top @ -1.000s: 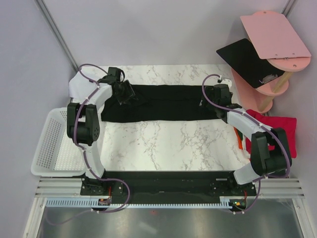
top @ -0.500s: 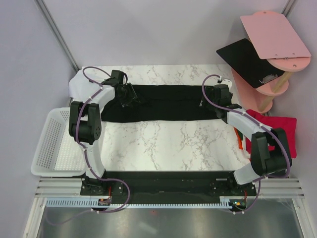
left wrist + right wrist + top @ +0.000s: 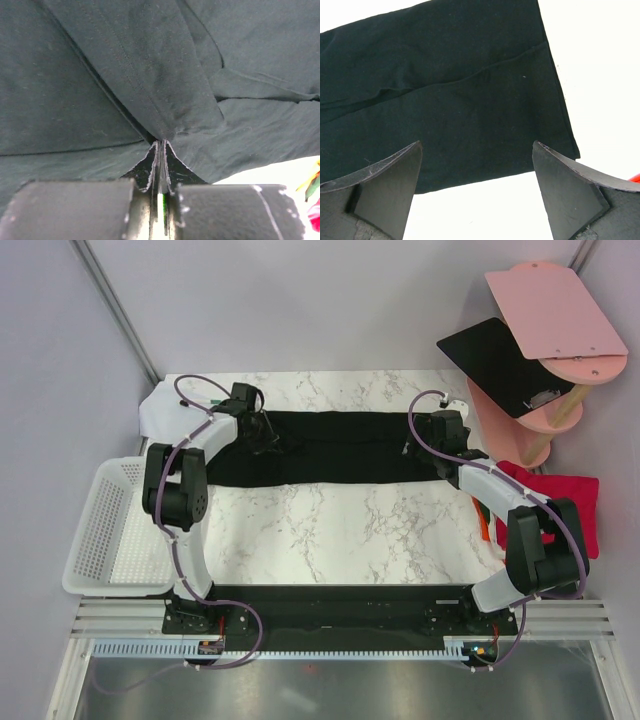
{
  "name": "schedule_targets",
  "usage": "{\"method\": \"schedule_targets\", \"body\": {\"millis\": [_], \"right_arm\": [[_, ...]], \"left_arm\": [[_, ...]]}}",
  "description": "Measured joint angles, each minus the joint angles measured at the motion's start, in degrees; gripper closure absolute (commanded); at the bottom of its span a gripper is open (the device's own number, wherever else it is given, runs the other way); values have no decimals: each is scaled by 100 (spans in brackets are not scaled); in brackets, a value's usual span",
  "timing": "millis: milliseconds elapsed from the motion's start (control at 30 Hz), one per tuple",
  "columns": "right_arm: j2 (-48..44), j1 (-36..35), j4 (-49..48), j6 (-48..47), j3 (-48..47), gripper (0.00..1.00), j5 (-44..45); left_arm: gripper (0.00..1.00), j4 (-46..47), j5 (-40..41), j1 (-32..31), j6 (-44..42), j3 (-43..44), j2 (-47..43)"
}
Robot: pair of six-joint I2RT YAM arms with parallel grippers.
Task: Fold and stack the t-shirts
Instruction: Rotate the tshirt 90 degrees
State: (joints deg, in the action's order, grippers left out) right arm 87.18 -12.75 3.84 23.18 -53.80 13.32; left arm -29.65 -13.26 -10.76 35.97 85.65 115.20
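A black t-shirt (image 3: 330,445) lies as a long folded strip across the far half of the marble table. My left gripper (image 3: 262,430) is down on its left part. In the left wrist view the left gripper (image 3: 161,141) is shut, with a ridge of the black t-shirt (image 3: 150,75) bunched at its tips. My right gripper (image 3: 425,437) hangs over the strip's right end. In the right wrist view the right gripper (image 3: 476,146) stands open above the hem of the black t-shirt (image 3: 450,100), holding nothing. A red t-shirt (image 3: 565,502) lies at the table's right edge, with an orange one (image 3: 484,527) peeking out beside it.
A white basket (image 3: 100,535) sits at the left edge. A pink tiered stand (image 3: 550,370) with a flat black board (image 3: 492,362) stands at the back right. A white sheet (image 3: 160,412) lies by the shirt's left end. Bare marble (image 3: 330,530) stretches in front of the shirt.
My left gripper slid right along the shirt and closed from open onto a fold of the cloth. The right arm has not moved.
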Motion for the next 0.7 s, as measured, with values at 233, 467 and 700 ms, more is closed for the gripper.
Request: {"method": "schedule_targets", "body": {"millis": [233,467,700], "right_arm": [[-2,0,-2,-4,55,2,0],[-2,0,-20,-2,146,2,-7],[-2,0,-26,-24,341,2,-7]], "left_arm": [[98,7,13,-24,-17,15,68],[98,-22,35,-24,-15,435,68],[98,103,-146,-24,66,1810,396]]}}
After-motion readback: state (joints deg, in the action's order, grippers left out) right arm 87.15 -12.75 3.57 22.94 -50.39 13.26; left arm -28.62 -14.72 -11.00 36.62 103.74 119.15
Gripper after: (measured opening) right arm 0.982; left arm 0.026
